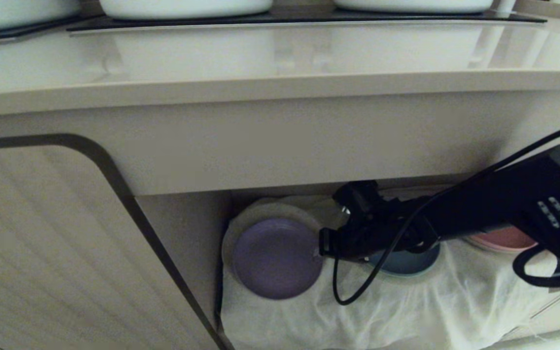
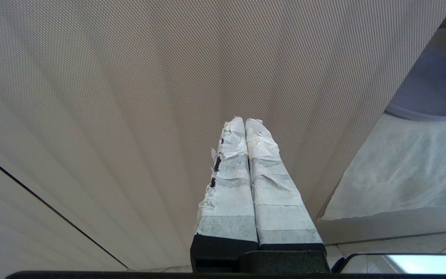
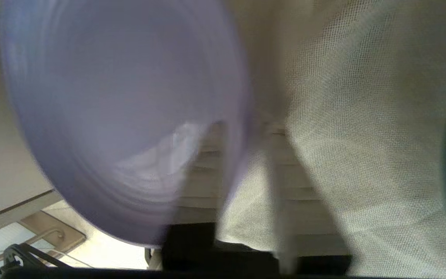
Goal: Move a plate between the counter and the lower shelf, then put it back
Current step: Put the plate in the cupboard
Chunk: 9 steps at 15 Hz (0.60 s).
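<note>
The lilac plate (image 1: pixel 277 257) lies on a cloth-covered mound at the left end of the lower shelf (image 1: pixel 406 301), under the counter (image 1: pixel 260 53). My right gripper (image 1: pixel 320 245) reaches into the shelf from the right and stands at the plate's right rim. In the right wrist view the plate (image 3: pixel 110 97) is blurred. The right gripper (image 3: pixel 244 128) is open, its taped fingers apart on either side of the plate's rim with a gap showing. My left gripper (image 2: pixel 245 121) is shut and empty, parked before a ribbed cabinet door, with the plate (image 2: pixel 432 89) far off.
A blue plate (image 1: pixel 406 265) and a pink plate (image 1: pixel 503 238) sit on the cloth behind my right arm. White pots (image 1: pixel 187 7) stand on the black hob at the back of the counter. A cabinet door (image 1: pixel 42 243) closes off the left.
</note>
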Tool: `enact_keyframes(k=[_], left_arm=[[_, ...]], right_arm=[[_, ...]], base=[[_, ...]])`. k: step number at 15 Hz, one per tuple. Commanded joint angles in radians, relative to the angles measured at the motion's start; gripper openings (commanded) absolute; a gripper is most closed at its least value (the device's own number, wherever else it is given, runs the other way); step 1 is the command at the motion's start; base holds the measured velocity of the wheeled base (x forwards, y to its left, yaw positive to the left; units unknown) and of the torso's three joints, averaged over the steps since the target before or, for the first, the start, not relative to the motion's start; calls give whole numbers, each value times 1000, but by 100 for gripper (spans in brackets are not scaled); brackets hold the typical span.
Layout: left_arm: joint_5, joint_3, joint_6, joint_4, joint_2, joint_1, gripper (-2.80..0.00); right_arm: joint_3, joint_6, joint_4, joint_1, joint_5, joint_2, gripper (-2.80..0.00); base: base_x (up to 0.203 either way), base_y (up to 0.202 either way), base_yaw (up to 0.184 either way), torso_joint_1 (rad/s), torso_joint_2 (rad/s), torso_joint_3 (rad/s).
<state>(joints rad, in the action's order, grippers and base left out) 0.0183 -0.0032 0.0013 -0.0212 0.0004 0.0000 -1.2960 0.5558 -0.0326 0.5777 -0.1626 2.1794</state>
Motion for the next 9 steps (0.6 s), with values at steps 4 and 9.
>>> enact_keyframes(k=[4, 9], left_arm=[[0, 0, 0, 0, 0, 0, -280], [0, 0, 0, 0, 0, 0, -280]], right_arm=[[-2, 2, 2, 1, 0, -6, 0], [19, 1, 18, 1, 21, -53, 0]], base=[[0, 0, 0, 0, 0, 0], [0, 0, 0, 0, 0, 0]])
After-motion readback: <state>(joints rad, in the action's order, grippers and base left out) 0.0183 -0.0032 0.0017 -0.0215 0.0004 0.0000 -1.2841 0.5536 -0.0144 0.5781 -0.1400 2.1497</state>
